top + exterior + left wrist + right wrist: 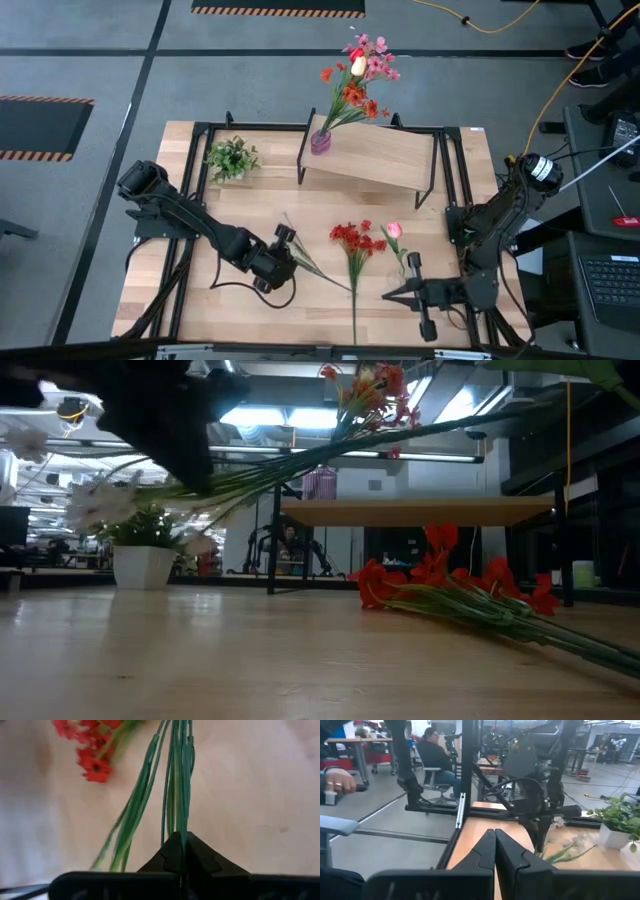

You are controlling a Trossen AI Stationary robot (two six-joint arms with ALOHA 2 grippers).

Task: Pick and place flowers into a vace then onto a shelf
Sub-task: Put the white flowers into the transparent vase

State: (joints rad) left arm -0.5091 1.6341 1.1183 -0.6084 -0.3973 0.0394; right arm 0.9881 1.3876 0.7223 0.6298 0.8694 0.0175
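My left gripper is shut on a bunch of white flowers over the table's near left, and its green stems run out toward the red flowers. A red bunch lies flat on the tabletop, and a pink flower stands upright. A purple vase with mixed blooms stands on the shelf at the far side. My right gripper is shut on nothing, held level at the near right and pointing toward the table's left. My left gripper pinches several green stems together between its two fingers, which slant down from the table's left and lie across the bunch. The bunch is tilted in the hold: the white blooms hang low on one side, and the long stems rise on the other.
A small leafy plant in a white pot stands at the far left. Black frame rails run along the table's sides. The red bunch's long stem reaches the near edge. In the room beyond, a person sits and a hand shows.
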